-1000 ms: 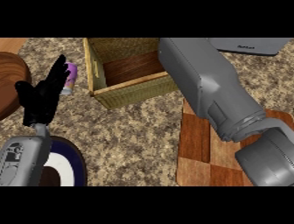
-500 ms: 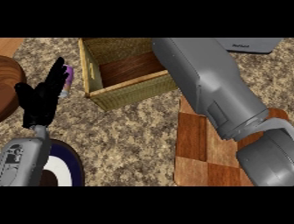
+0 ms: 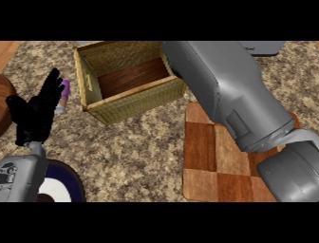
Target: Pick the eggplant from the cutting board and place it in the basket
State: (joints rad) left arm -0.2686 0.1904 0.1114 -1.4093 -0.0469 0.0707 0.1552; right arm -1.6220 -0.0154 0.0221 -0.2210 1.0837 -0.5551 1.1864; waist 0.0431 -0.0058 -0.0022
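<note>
The black left robot hand [image 3: 36,114] was held open, fingers up, beside the square woven wicker basket [image 3: 131,99]. The right robot hand was hidden. No eggplant could be seen on the checkered wooden cutting board [image 3: 215,161].

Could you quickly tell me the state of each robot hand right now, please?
Left robot hand: open, fingers straight up, holding nothing, at the view's left.
Right robot hand: not in view; only its grey forearm shows, reaching past the basket.
</note>
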